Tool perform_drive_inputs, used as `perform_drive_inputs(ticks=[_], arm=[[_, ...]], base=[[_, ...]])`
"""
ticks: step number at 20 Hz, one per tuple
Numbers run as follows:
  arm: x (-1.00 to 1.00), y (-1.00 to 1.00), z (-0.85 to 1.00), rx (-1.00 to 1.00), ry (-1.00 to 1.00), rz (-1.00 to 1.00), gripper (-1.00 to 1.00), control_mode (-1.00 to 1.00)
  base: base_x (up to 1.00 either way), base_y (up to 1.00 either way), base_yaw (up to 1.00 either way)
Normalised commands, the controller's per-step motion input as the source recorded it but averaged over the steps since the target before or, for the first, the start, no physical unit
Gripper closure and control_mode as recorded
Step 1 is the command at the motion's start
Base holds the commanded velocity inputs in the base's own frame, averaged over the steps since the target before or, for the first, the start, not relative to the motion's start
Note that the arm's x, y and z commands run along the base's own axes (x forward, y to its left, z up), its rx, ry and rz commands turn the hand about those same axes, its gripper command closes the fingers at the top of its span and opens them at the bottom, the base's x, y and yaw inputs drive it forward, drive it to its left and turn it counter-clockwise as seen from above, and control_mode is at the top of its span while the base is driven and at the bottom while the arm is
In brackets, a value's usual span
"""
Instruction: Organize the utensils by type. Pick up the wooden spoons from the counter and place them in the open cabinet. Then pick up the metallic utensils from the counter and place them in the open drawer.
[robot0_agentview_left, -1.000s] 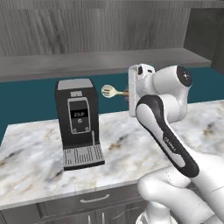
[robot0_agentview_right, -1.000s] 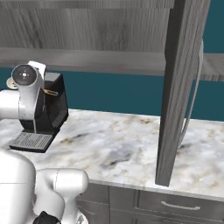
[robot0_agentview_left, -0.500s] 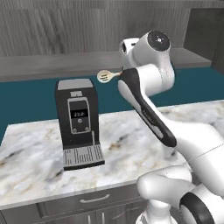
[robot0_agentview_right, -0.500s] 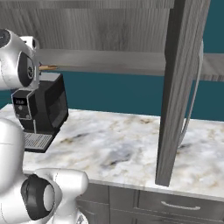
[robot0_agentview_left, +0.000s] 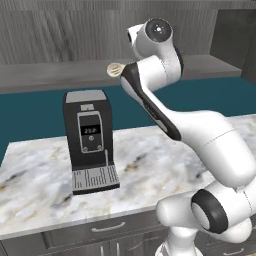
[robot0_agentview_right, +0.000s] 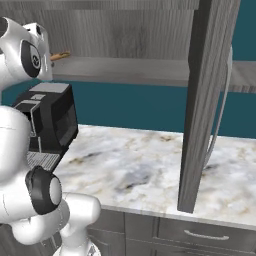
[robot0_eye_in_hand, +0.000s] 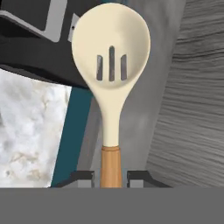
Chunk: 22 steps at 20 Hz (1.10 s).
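The arm had swung up and back toward the cabinet (robot0_agentview_left: 60, 45); across the earlier left base pictures the hand stood in front of the teal wall at mid-frame, then higher, and now it sat at the upper centre of that view, level with the grey shelf board (robot0_agentview_left: 55, 76); the base views themselves had barely shifted, so this was the arm's own move, not the camera's.

The gripper (robot0_eye_in_hand: 111, 179) was pinching the wooden spoon (robot0_eye_in_hand: 111, 74) by its tan handle, the two dark fingertips (robot0_eye_in_hand: 83, 178) pressed to either side of it at the bottom of the hand view; the cream slotted bowl stood up the middle of that frame, with the shelf edge and the wood-grain cabinet back to the right, and the coffee machine (robot0_eye_in_hand: 39, 39) and marble counter (robot0_eye_in_hand: 26, 127) to the left.

In the left base view the spoon's pale bowl (robot0_agentview_left: 115, 69) peeked out just left of the forearm, right at the shelf's front edge; earlier it hung lower, over the teal wall beside the coffee machine; in the right base view the tan handle (robot0_agentview_right: 60, 56) poked out at upper left, over the shelf.

By my reading the carry was nearly done; the spoon looked close to the shelf but not yet resting on it; release remained; the open door (robot0_agentview_right: 205, 105) stood well apart at the right.
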Motion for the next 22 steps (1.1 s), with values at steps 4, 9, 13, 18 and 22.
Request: perform_drive_inputs(ticks=[4, 9, 13, 18, 22], arm=[[0.73, 0.00, 0.04, 0.00, -0.07, 0.00, 1.00, -1.00], [0.26, 0.02, -0.07, 0.00, -0.38, 0.03, 1.00, -1.00], [0.50, 0.00, -0.01, 0.00, -0.31, 0.00, 1.00, -1.00], [0.56, -0.09, 0.05, 0.00, 0.00, 0.00, 1.00, -1.00], [0.59, -0.01, 0.14, 0.00, 0.11, 0.00, 1.00, -1.00]], base=[[0.00, 0.00, 0.00], [0.00, 0.00, 0.00], [0.00, 0.00, 0.00], [0.00, 0.00, 0.00], [0.00, 0.00, 0.00]])
